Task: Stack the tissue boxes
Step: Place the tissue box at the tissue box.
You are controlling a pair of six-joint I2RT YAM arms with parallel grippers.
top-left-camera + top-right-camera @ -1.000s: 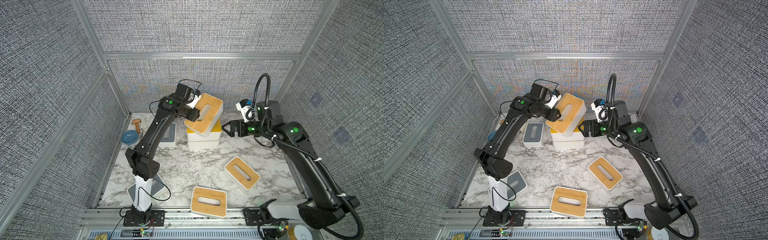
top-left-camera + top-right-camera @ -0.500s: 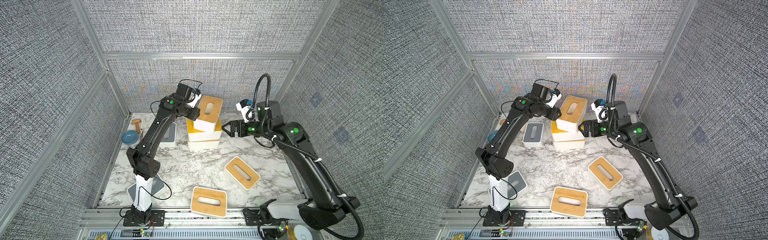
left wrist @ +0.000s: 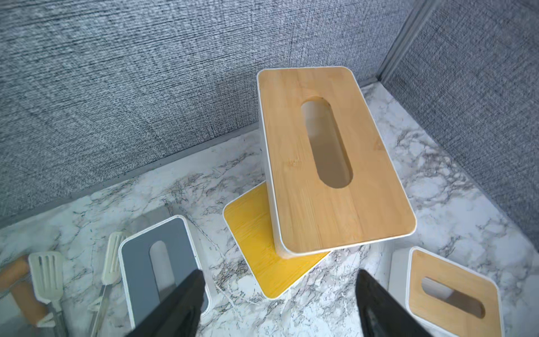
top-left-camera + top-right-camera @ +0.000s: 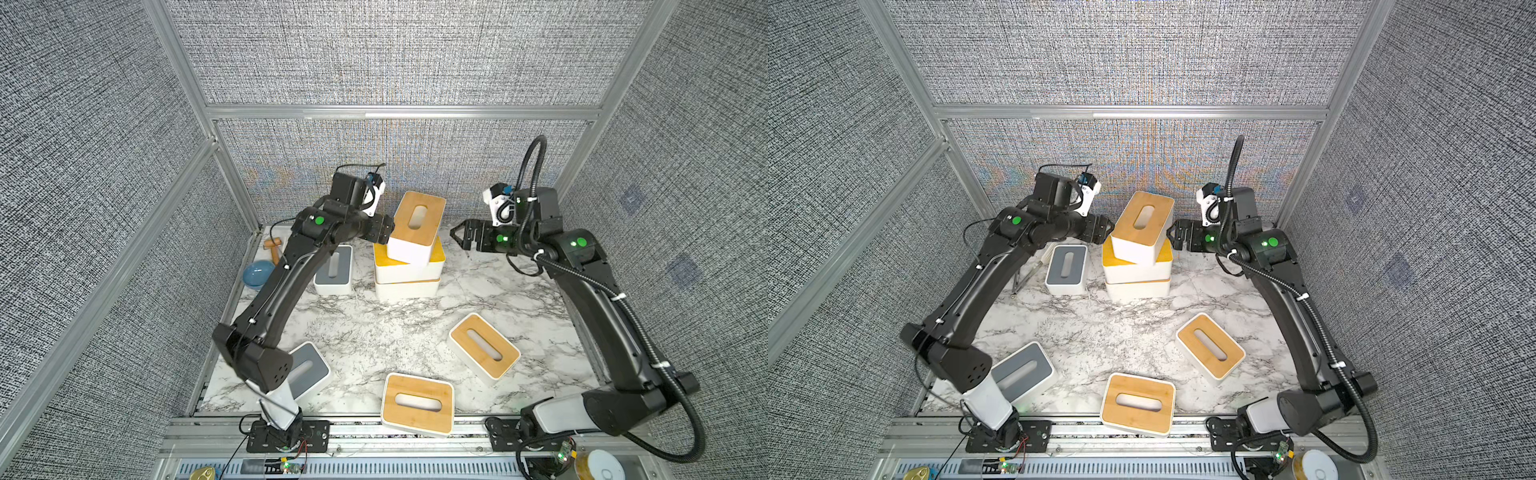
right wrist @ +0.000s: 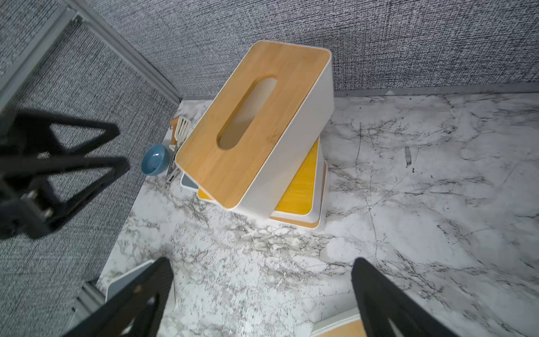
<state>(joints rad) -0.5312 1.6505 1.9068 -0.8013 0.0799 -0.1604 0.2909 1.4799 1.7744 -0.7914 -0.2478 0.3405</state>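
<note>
Showing top box (image 4: 417, 220) crooked across the two-box stack (image 4: 409, 276) in a top view, not squared. Left wrist: left gripper (image 3: 279, 272) wide, empty, clear of box. Right wrist: right gripper (image 5: 261, 259) wide, empty, facing stack, likely for squaring.

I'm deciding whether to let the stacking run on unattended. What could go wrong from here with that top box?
The top tissue box lies crosswise and askew on the two-box stack, overhanging it, so it may tip or slide off. The open left gripper sits close beside it; a careless retreat could knock it. Later boxes would likely sit poorly on it.
</note>
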